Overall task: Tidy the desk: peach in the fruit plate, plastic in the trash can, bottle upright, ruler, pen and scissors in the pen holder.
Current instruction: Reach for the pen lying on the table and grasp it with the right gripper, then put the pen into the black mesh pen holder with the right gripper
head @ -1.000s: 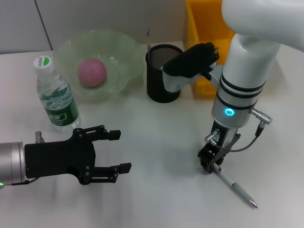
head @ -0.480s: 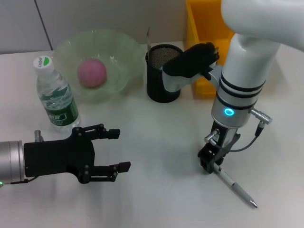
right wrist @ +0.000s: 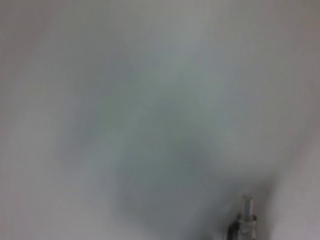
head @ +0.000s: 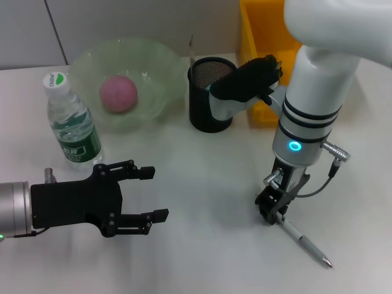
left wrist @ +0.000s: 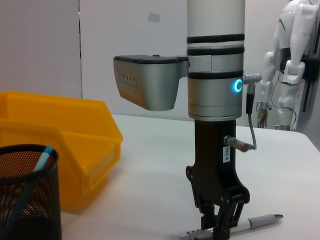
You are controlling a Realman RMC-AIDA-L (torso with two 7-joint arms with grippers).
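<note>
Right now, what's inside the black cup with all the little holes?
In the pen holder a thin ruler-like strip sticks up in the head view, and the left wrist view shows a blue stick leaning inside. Its bottom is hidden by the mesh wall.

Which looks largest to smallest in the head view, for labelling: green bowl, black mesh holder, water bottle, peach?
1. Translucent green fruit bowl
2. Clear plastic water bottle and black mesh pen holder: too alike to rank
3. Pink peach
</note>
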